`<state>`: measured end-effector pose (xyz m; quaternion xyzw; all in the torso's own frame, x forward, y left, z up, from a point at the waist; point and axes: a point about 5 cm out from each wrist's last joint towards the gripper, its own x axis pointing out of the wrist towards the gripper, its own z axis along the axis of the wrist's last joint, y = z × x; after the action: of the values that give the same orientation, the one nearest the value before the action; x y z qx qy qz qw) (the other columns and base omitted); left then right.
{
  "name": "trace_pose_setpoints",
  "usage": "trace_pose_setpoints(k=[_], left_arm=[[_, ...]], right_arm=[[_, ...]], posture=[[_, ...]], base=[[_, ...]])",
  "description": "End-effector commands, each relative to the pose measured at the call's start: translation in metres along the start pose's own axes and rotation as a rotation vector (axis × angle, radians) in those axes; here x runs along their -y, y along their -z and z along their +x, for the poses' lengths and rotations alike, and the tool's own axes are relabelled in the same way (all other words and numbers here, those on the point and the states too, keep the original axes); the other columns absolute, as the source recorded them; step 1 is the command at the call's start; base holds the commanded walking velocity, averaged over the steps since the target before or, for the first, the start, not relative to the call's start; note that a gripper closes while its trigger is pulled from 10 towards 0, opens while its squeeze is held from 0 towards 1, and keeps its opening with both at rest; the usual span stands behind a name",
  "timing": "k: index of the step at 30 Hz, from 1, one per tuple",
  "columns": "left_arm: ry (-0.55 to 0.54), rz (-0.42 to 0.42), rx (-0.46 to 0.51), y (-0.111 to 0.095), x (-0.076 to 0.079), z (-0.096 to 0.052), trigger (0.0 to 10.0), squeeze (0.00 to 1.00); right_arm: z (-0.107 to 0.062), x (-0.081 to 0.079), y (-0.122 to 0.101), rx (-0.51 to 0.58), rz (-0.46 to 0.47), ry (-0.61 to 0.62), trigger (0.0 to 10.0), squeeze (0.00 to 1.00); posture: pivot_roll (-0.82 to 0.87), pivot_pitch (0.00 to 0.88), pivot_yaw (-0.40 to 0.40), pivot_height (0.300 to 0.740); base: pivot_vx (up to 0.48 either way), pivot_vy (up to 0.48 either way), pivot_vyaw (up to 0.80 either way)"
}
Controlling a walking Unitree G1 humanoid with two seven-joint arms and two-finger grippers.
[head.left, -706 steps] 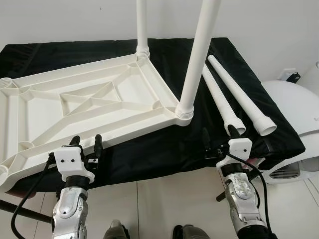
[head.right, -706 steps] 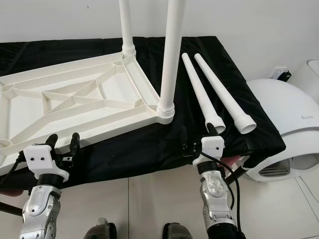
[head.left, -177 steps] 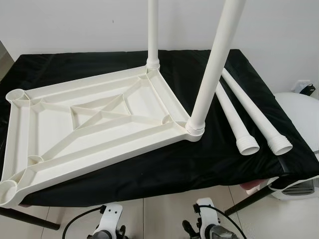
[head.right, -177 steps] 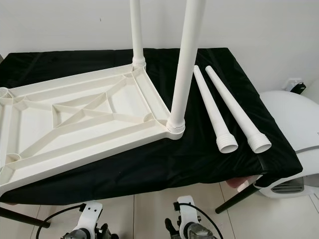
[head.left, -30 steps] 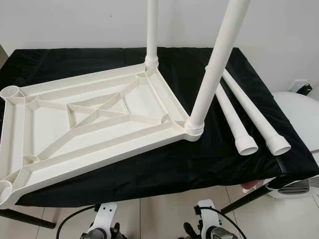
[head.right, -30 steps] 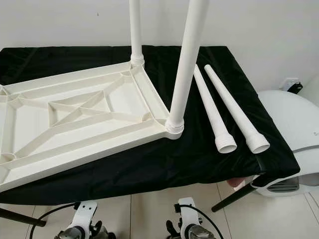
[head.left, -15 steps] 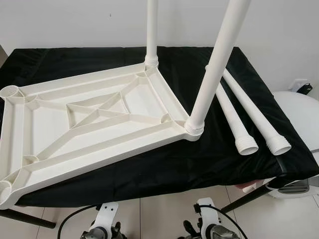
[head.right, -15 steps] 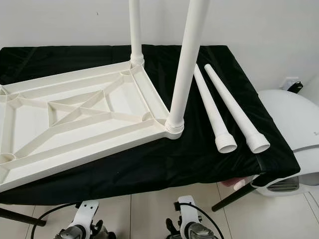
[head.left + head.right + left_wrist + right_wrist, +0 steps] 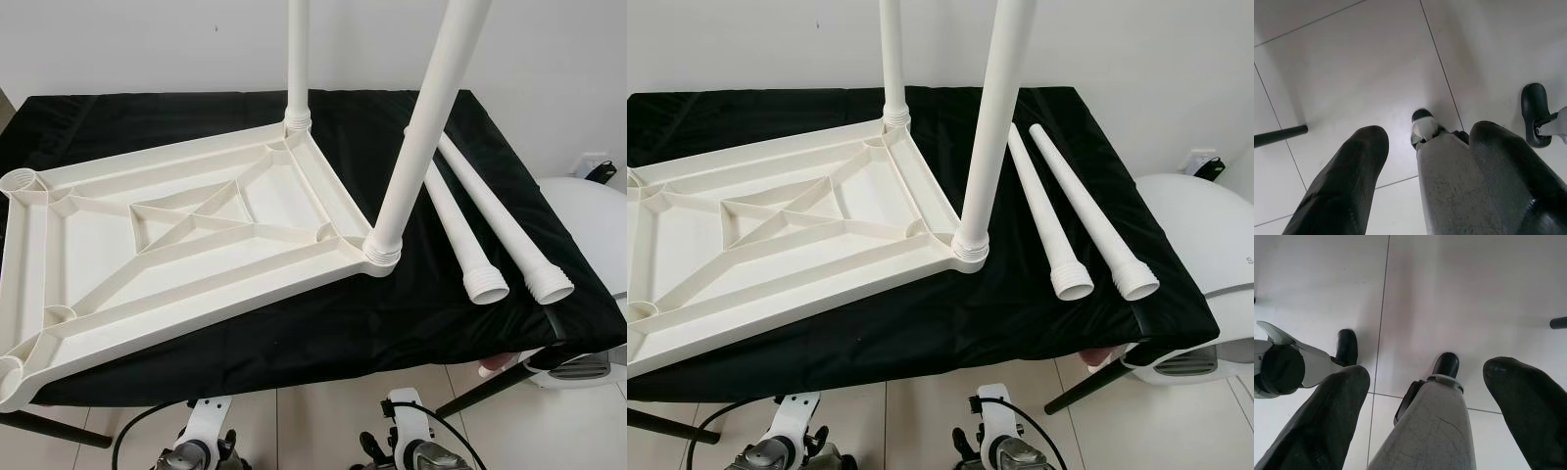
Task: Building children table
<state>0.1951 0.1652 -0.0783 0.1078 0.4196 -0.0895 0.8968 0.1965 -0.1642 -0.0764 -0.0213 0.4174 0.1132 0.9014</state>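
A white plastic tabletop [image 9: 176,235] lies upside down on a black-covered table [image 9: 323,323]. Two white legs stand upright in its right corners, one near [image 9: 416,137] and one far [image 9: 298,59]. Its left corner sockets [image 9: 24,181] hold nothing. Two loose legs [image 9: 453,225] [image 9: 500,220] lie side by side on the cloth to the right. Both arms hang low below the table's front edge, the left wrist [image 9: 201,446] and the right wrist [image 9: 411,450]. My left gripper [image 9: 1430,132] and right gripper [image 9: 1429,369] are open, pointing down at the floor.
A rounded white appliance [image 9: 1205,235] stands on the floor beside the table's right end. A dark table leg [image 9: 1087,382] slants out under the right front corner. My own legs and feet [image 9: 1444,364] stand on white floor tiles.
The camera has drifted slightly. The table parts stay where they were, but both arms have dropped from the table's front edge to below it.
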Motion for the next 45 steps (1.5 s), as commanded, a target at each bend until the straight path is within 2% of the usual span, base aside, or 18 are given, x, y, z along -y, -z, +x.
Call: trace_pose_setpoints(k=[1, 3, 4, 6, 8, 10, 11, 15, 17, 20, 28, 30, 34, 45], left_arm=[[0.021, 0.001, -0.035, 0.009, -0.001, -0.002, 10.0, 0.00], [0.021, 0.001, -0.035, 0.009, -0.001, -0.002, 10.0, 0.00], [0.029, 0.004, -0.023, 0.007, -0.002, -0.002, 10.0, 0.00], [0.036, 0.016, -0.016, 0.006, -0.002, -0.002, 10.0, 0.00], [0.023, -0.002, -0.009, 0.003, -0.004, -0.001, 10.0, 0.00], [0.034, 0.039, -0.009, 0.001, -0.006, -0.001, 10.0, 0.00], [0.024, 0.008, -0.007, -0.001, -0.009, 0.000, 10.0, 0.00], [0.006, -0.027, -0.006, -0.003, -0.012, 0.000, 10.0, 0.00], [0.012, -0.010, -0.003, -0.005, -0.013, 0.001, 10.0, 0.00], [0.018, 0.010, -0.001, -0.007, -0.011, 0.001, 10.0, 0.00], [0.021, 0.010, -0.007, -0.004, -0.008, 0.001, 10.0, 0.00], [0.014, -0.009, -0.020, 0.002, -0.006, -0.001, 10.0, 0.00], [0.011, -0.024, -0.042, 0.010, -0.005, -0.002, 10.0, 0.00], [0.013, -0.019, -0.039, 0.007, -0.004, -0.001, 10.0, 0.00]], right_arm=[[-0.002, 0.004, 0.004, -0.022, 0.009, 0.013, 10.0, 0.00], [-0.002, 0.004, 0.004, -0.022, 0.009, 0.013, 10.0, 0.00], [-0.001, 0.005, 0.003, -0.024, -0.008, 0.005, 10.0, 0.00], [-0.001, 0.004, 0.004, -0.029, -0.036, -0.008, 10.0, 0.00], [-0.001, 0.005, 0.001, -0.021, -0.017, 0.003, 10.0, 0.00], [-0.001, 0.004, 0.002, -0.032, -0.043, -0.010, 10.0, 0.00], [-0.001, 0.003, 0.002, -0.030, -0.029, -0.008, 10.0, 0.00], [-0.001, 0.004, 0.001, -0.021, 0.024, 0.014, 10.0, 0.00], [0.000, 0.003, 0.000, -0.022, -0.012, -0.004, 10.0, 0.00], [0.000, 0.004, -0.002, -0.015, -0.001, 0.001, 10.0, 0.00], [0.000, 0.005, -0.001, -0.015, -0.003, 0.002, 10.0, 0.00], [0.000, 0.005, -0.001, -0.015, -0.007, 0.001, 10.0, 0.00], [0.001, 0.002, -0.003, -0.012, -0.018, -0.009, 10.0, 0.00], [0.002, 0.003, -0.008, -0.006, -0.034, -0.012, 10.0, 0.00]], posture=[[0.05, 0.116, 0.038, 0.740], [0.05, 0.116, 0.038, 0.740], [0.05, 0.159, 0.029, 0.740], [0.05, 0.151, 0.031, 0.740], [0.05, 0.145, 0.030, 0.740], [0.05, 0.144, 0.022, 0.740], [0.05, 0.137, 0.025, 0.740], [0.05, 0.155, 0.019, 0.740], [0.04, 0.157, 0.024, 0.740], [0.04, 0.168, 0.021, 0.740], [0.04, 0.154, 0.019, 0.740], [0.04, 0.118, 0.016, 0.740], [0.03, 0.132, 0.020, 0.740], [0.04, 0.109, 0.010, 0.740]], base=[[0.000, 0.000, 0.00], [0.000, 0.000, 0.00], [0.000, 0.000, 0.00], [0.000, 0.000, 0.00], [0.000, 0.000, 0.00], [0.000, 0.000, 0.00], [0.000, 0.000, 0.00], [0.000, 0.000, 0.00], [0.000, 0.000, 0.00], [0.000, 0.000, 0.00], [0.000, 0.000, 0.00], [0.000, 0.000, 0.00], [0.000, 0.000, 0.00], [0.000, 0.000, 0.00]])
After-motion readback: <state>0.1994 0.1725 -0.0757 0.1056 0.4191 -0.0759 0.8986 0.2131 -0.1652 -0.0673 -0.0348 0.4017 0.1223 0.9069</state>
